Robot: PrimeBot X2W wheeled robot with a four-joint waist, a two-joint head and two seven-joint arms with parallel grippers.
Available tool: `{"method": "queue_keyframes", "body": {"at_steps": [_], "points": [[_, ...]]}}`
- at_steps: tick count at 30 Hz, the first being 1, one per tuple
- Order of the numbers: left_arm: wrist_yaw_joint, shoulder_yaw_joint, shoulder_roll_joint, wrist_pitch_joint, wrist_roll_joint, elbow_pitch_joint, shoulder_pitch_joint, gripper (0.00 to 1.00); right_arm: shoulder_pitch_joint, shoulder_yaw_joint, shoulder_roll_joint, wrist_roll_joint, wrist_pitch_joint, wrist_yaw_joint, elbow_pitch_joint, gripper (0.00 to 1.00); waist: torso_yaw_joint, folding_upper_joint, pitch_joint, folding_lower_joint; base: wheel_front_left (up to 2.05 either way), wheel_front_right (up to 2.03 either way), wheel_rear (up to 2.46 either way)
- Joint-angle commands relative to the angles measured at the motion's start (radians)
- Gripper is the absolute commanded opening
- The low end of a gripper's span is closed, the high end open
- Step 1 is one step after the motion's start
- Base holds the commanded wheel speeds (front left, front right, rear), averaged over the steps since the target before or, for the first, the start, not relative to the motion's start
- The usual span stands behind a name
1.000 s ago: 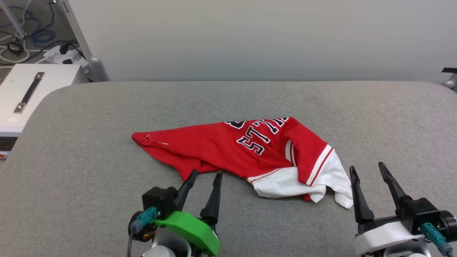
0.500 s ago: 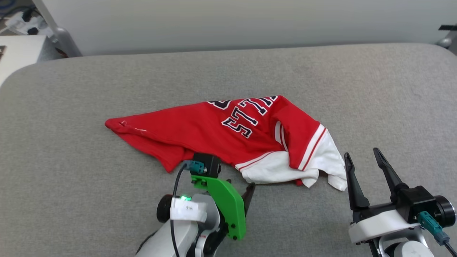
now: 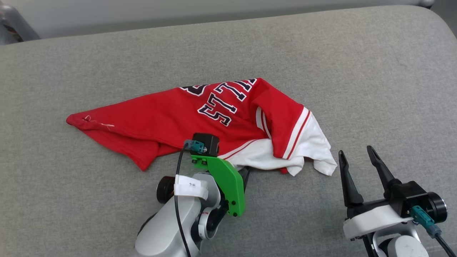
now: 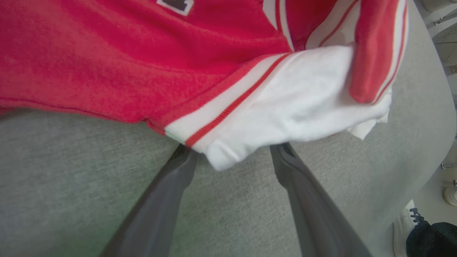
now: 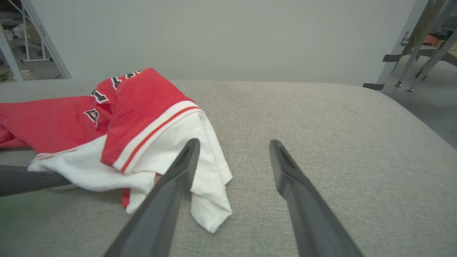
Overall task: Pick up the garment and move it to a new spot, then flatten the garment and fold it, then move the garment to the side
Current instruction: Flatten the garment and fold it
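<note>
Since the earlier frame the left arm swings in from the near edge and turns toward the garment [image 3: 171, 114], so that the left end effector [image 4: 232, 151] now sits at the near rim of the white sleeve [image 4: 303, 103]. The head camera also tips down, so the garment's shift across that view is the camera's. The heap itself keeps the same shape.

The garment lies crumpled near the middle of the grey worktop [image 3: 357, 71]. Its red body is drawn out to a point on the left, some of the lettering faces up, and the white sleeves are bunched at the right.

In the left wrist view the left end effector's fingers stand wide apart, low on the worktop. Their tips are just tucked beneath the sleeve's folded edge, and they grip nothing.

The right end effector [image 3: 354, 151] is equally wide open and empty. It hovers just beside the loose corner of the sleeve on the right without touching it.

As I judge it, the task is at its very start. The first grasp is being lined up but is not closed. No lift has begun, and the garment has not reached a new spot. Moving, flattening, folding and setting aside all remain.
</note>
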Motion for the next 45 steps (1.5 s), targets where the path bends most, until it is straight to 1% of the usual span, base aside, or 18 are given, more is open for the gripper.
{"method": "queue_keyframes", "body": {"at_steps": [1, 4, 6, 7, 12, 18, 22, 26, 30, 34, 36, 37, 38, 40, 44, 45], "points": [[-0.01, 0.003, -0.007, -0.018, -0.003, 0.009, -0.022, 1.0, -0.021, 0.005, 0.006, 0.003, -0.008, -0.001, 0.003, 1.0, -0.012, -0.0001, 0.015, 0.0, 0.0, 0.0, 0.0], [-0.036, -0.001, -0.016, -0.04, -0.014, 0.028, -0.033, 1.0, -0.03, 0.007, 0.008, 0.004, -0.009, -0.001, 0.005, 1.0, -0.013, -0.0001, 0.022, 0.0, 0.0, 0.0, 0.0], [-0.05, -0.008, -0.019, -0.043, -0.021, 0.04, -0.037, 0.14, -0.033, 0.007, 0.008, 0.006, -0.009, -0.001, 0.005, 1.0, -0.011, -0.0001, 0.023, 0.0, 0.0, 0.0, 0.0], [-0.059, -0.014, -0.02, -0.043, -0.021, 0.045, -0.038, 0.0, -0.034, 0.007, 0.009, 0.005, -0.009, -0.001, 0.005, 1.0, -0.01, -0.0001, 0.024, 0.0, 0.0, 0.0, 0.0], [-0.083, -0.03, -0.017, -0.051, -0.02, 0.062, -0.039, 0.0, -0.033, 0.004, 0.01, 0.002, -0.009, -0.001, 0.007, 1.0, 0.006, -0.0001, 0.017, 0.0, 0.0, 0.0, 0.0], [-0.104, -0.045, -0.007, -0.056, -0.027, 0.063, -0.009, 0.0, -0.024, -0.003, 0.011, -0.005, -0.009, -0.001, 0.019, 1.0, 0.035, -0.0001, -0.027, 0.0, 0.0, 0.0, 0.0], [-0.109, -0.046, 0.016, -0.062, -0.036, 0.035, 0.034, 0.0, -0.013, -0.014, 0.011, -0.005, -0.009, -0.001, 0.029, 1.0, 0.059, -0.0001, -0.076, 0.0, 0.0, 0.0, 0.0], [-0.097, -0.032, 0.064, -0.056, -0.049, -0.033, 0.091, 0.0, 0.009, -0.025, 0.012, -0.006, -0.009, -0.001, 0.036, 1.0, 0.089, -0.0001, -0.13, 0.0, 0.0, 0.0, 0.0], [-0.076, -0.017, 0.142, -0.011, -0.059, -0.136, 0.149, 0.0, 0.035, -0.031, 0.012, -0.006, -0.009, -0.001, 0.043, 1.0, 0.124, -0.0001, -0.169, 0.0, 0.0, 0.0, 0.0], [-0.065, 0.001, 0.249, 0.08, -0.079, -0.231, 0.194, 0.0, 0.048, -0.028, 0.012, -0.002, -0.009, -0.001, 0.051, 1.0, 0.156, -0.0001, -0.195, 0.0, 0.0, 0.0, 0.0], [-0.065, 0.009, 0.318, 0.138, -0.086, -0.268, 0.209, 0.0, 0.05, -0.025, 0.012, 0.0, -0.009, -0.001, 0.055, 1.0, 0.168, -0.0001, -0.205, 0.0, 0.0, 0.0, 0.0], [-0.064, 0.029, 0.381, 0.193, -0.104, -0.297, 0.22, 0.0, 0.05, -0.022, 0.012, 0.004, -0.009, -0.001, 0.056, 1.0, 0.176, -0.0001, -0.212, 0.0, 0.0, 0.0, 0.0], [-0.061, 0.041, 0.418, 0.216, -0.106, -0.309, 0.221, 0.0, 0.05, -0.021, 0.012, 0.005, -0.009, -0.001, 0.057, 1.0, 0.178, -0.0001, -0.213, 0.0, 0.0, 0.0, 0.0], [-0.056, 0.065, 0.468, 0.256, -0.122, -0.322, 0.221, 0.0, 0.05, -0.02, 0.012, 0.007, -0.009, -0.001, 0.059, 1.0, 0.181, -0.0001, -0.214, 0.0, 0.0, 0.0, 0.0], [-0.063, 0.087, 0.554, 0.34, -0.139, -0.302, 0.203, 0.0, 0.048, -0.012, 0.012, 0.011, -0.009, -0.001, 0.062, 1.0, 0.179, -0.0001, -0.2, 0.0, 0.0, 0.0, 0.0], [-0.064, 0.092, 0.567, 0.349, -0.138, -0.293, 0.193, 0.0, 0.046, -0.009, 0.012, 0.01, -0.009, -0.001, 0.063, 1.0, 0.177, -0.0001, -0.193, 0.0, 0.0, 0.0, 0.0]]}}
